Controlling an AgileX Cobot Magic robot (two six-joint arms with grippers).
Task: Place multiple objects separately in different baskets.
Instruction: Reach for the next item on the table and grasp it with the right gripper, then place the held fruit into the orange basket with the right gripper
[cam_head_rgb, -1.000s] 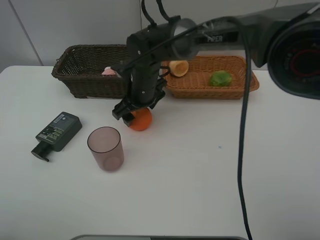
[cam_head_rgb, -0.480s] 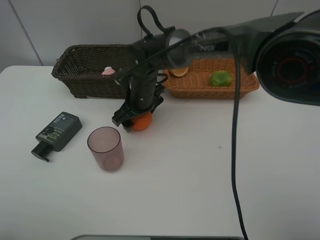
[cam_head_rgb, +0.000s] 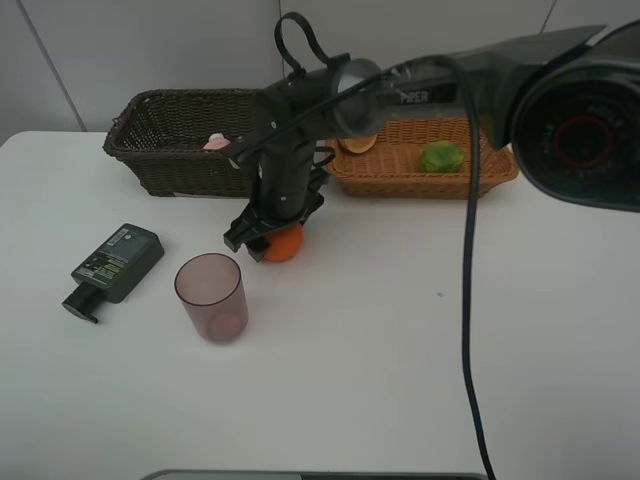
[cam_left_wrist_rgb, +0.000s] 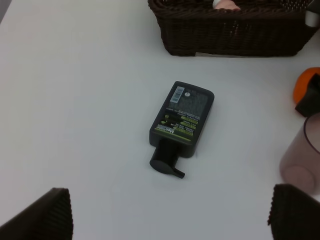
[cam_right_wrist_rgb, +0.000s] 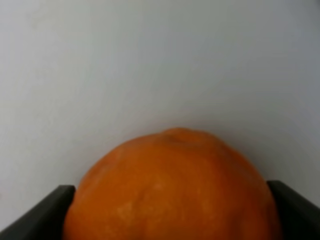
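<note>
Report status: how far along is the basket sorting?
Done: round green fruit and red-yellow fruit lie in the light tan wicker basket; small pink bottle sits in the dark brown wicker basket.
In hand: right gripper has fingers flanking the round orange, not yet lifted off the white table.
Left: dark green pump bottle lying flat, translucent mauve cup standing upright.

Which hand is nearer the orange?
Right. The right hand grips the orange from both sides; the left hand hangs open by the pump bottle, well apart.
</note>
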